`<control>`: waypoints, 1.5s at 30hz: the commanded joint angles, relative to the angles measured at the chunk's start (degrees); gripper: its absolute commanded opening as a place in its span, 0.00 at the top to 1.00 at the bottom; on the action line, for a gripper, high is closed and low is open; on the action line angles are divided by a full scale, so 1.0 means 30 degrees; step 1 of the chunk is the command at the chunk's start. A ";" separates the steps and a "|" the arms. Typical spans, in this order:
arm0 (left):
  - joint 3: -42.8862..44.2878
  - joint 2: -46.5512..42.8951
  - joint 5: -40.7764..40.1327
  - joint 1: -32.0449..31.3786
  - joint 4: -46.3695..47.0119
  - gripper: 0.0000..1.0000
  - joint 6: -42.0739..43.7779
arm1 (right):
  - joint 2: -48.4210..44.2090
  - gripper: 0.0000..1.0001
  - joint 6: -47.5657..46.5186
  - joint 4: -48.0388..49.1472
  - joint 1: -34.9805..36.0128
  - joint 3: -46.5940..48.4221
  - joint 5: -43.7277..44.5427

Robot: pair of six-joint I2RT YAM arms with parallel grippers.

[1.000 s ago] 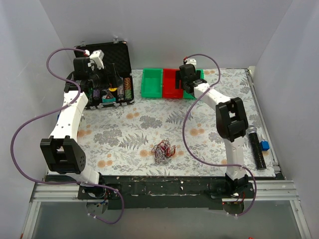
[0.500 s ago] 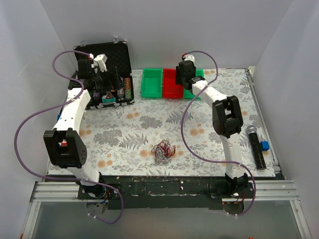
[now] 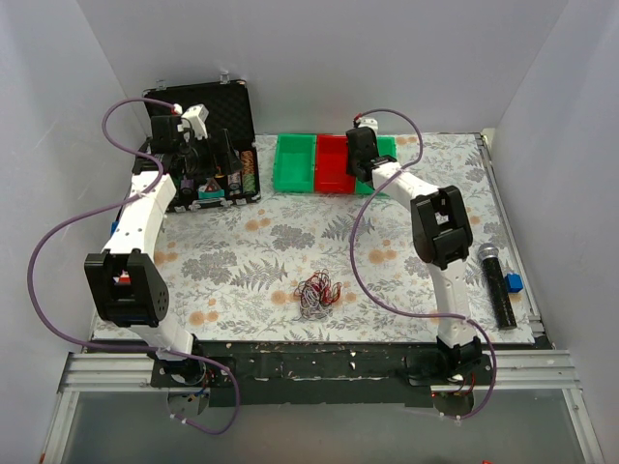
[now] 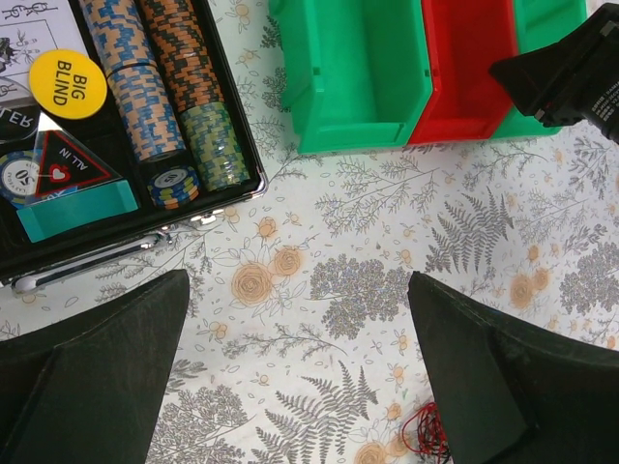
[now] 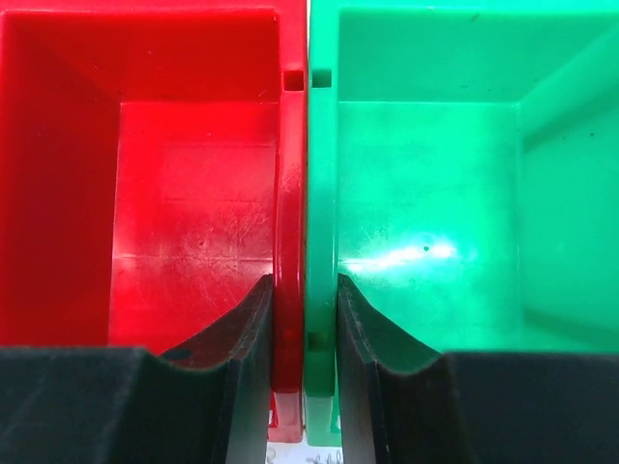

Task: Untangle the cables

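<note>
The cables (image 3: 317, 293) lie as a small red, white and black tangle on the flowered cloth near the front middle, far from both grippers. A bit of their red wire (image 4: 427, 434) shows at the bottom edge of the left wrist view. My left gripper (image 3: 198, 159) (image 4: 298, 280) hangs wide open and empty above the cloth beside the chip case. At the back, my right gripper (image 3: 363, 162) (image 5: 305, 290) is closed over the touching walls of the red bin (image 5: 184, 193) and the green bin (image 5: 426, 193), one finger inside each.
An open black case of poker chips (image 3: 208, 145) sits at the back left. Another green bin (image 3: 295, 159) stands left of the red one (image 3: 332, 164). A black microphone (image 3: 498, 285) and a small blue block (image 3: 514, 283) lie at the right edge.
My right gripper's jaws have closed from wide open onto the paired bin walls. The left arm shifted a little at first, then held still. The tangle has not moved.
</note>
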 commanded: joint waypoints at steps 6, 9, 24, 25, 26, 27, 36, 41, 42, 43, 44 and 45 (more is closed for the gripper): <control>-0.0640 -0.1853 0.0147 0.0046 0.0222 0.02 0.0213 | -0.3963 0.92 0.1532 -0.0478 0.0831 -0.5112 0.0605; -0.0728 -0.2029 0.0147 0.0075 0.0193 0.02 0.0301 | -0.5576 0.93 0.2237 -0.0449 0.1064 -0.7398 0.0284; -0.2105 -0.3551 0.1084 0.0017 0.0164 0.02 0.0506 | -1.2025 0.97 0.3761 -0.1181 0.4814 -1.4788 0.0606; -0.2251 -0.3669 0.1142 0.0017 0.0164 0.02 0.0594 | -1.2085 0.97 0.3965 -0.1326 0.4961 -1.4818 0.0634; -0.2397 -0.3844 0.1201 0.0017 0.0164 0.02 0.0682 | -1.2114 0.97 0.4141 -0.1357 0.5194 -1.4848 0.0518; -0.2514 -0.4049 0.1376 0.0017 0.0164 0.02 0.0799 | -1.2056 0.97 0.4230 -0.1241 0.5429 -1.4819 0.0372; -0.4213 -0.6099 0.2755 -0.0977 -0.0012 0.02 0.2292 | -0.9626 0.99 0.5959 -0.2704 0.7217 -1.1716 0.0489; -0.5179 -0.6745 0.2258 -0.2820 -0.0714 0.02 0.3464 | -1.0499 0.70 0.5932 -0.2793 0.7277 -1.1419 0.1014; -0.5414 -0.6833 0.2227 -0.3347 -0.0802 0.02 0.3727 | -1.1025 0.61 0.5727 -0.2706 0.7277 -1.1594 0.1160; -0.5619 -0.6892 0.2169 -0.3845 -0.0832 0.02 0.3845 | -1.1639 0.53 0.5522 -0.2589 0.7277 -1.1799 0.1220; -0.5853 -0.6979 0.2197 -0.4315 -0.0891 0.02 0.3934 | -1.2400 0.48 0.5404 -0.2472 0.7277 -1.2120 0.1278; -0.6030 -0.7038 0.2198 -0.4841 -0.0862 0.02 0.4079 | -1.3103 0.43 0.5287 -0.2296 0.7277 -1.2529 0.1279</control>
